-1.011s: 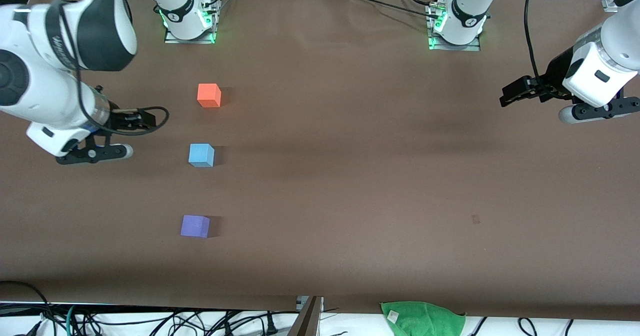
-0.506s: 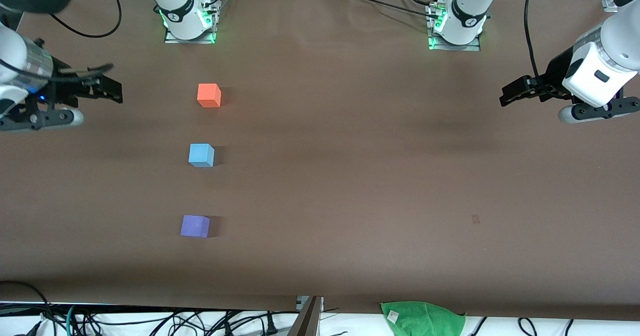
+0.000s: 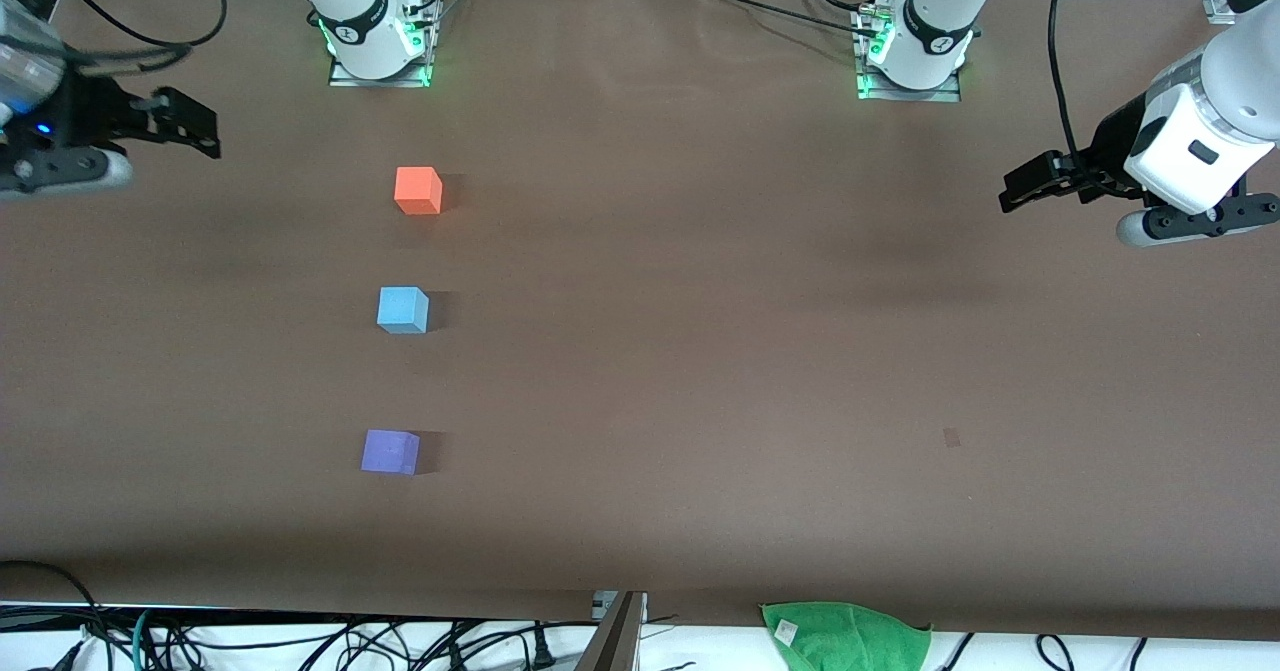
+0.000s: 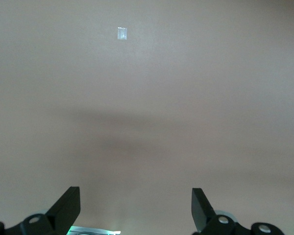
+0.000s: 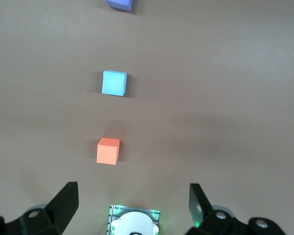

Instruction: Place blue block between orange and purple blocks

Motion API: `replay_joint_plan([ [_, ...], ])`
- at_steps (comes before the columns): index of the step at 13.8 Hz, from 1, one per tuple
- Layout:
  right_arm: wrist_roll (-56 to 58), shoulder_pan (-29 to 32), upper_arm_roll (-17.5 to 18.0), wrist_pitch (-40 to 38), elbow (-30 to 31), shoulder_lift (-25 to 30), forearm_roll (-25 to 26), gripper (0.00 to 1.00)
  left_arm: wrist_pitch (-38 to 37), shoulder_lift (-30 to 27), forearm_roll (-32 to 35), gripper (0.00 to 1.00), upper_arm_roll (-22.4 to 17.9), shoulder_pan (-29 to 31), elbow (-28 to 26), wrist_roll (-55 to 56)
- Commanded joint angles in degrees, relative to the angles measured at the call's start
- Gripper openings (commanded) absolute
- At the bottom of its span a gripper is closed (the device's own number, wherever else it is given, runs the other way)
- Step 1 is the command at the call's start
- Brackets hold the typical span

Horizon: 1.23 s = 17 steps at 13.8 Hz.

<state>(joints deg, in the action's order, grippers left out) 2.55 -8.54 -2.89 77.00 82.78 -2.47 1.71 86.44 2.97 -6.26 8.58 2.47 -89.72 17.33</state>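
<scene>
As it sits between both: blue block (image 3: 403, 309) | sky-blue matte cube

Blue block (image 3: 403, 309): a small light sky-blue cube with a matte surface, sitting flat and upright on the brown table. It lies between the other two cubes, well apart from each, toward the right arm's end of the table.

Orange block (image 3: 418, 190): a bright orange matte cube of the same size, flat on the table, the farthest of the three from the front camera.

Purple block (image 3: 390, 451): a violet-purple matte cube of the same size, flat on the table, the nearest of the three to the front camera.

Layout: the three cubes form a nearly straight, evenly spaced row, none touching another, nothing resting on them.
</scene>
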Motion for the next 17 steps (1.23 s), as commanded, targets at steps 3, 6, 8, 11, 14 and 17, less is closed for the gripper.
replay_joint_plan([
  [3,0.0,2.1,2.7,0.6,4.3,3.1,0.2,1.0,-1.0,0.9,0.0,1.0,0.1,0.0,1.8,0.0],
  [6,-0.5,3.0,3.0,0.6,5.2,3.9,0.2,1.0,-0.4,1.0,4.0,1.0,0.5,-0.7,1.8,-0.2],
  [8,-0.5,3.0,3.0,0.6,5.2,3.5,0.2,1.0,0.7,0.6,4.7,1.0,0.3,-0.4,1.8,-0.6],
  [11,-0.1,2.7,2.6,0.6,3.9,2.0,0.4,1.0,2.2,0.4,7.2,1.0,0.5,-0.3,1.7,-0.6],
  [14,-0.4,2.6,2.6,0.7,3.6,1.9,0.3,1.0,2.3,-0.2,7.2,1.0,0.6,-0.3,1.0,-0.7],
  [17,-0.4,2.6,2.6,0.7,3.6,1.9,0.3,1.0,2.8,-0.2,7.0,1.0,0.7,-0.2,1.0,-0.7],
])
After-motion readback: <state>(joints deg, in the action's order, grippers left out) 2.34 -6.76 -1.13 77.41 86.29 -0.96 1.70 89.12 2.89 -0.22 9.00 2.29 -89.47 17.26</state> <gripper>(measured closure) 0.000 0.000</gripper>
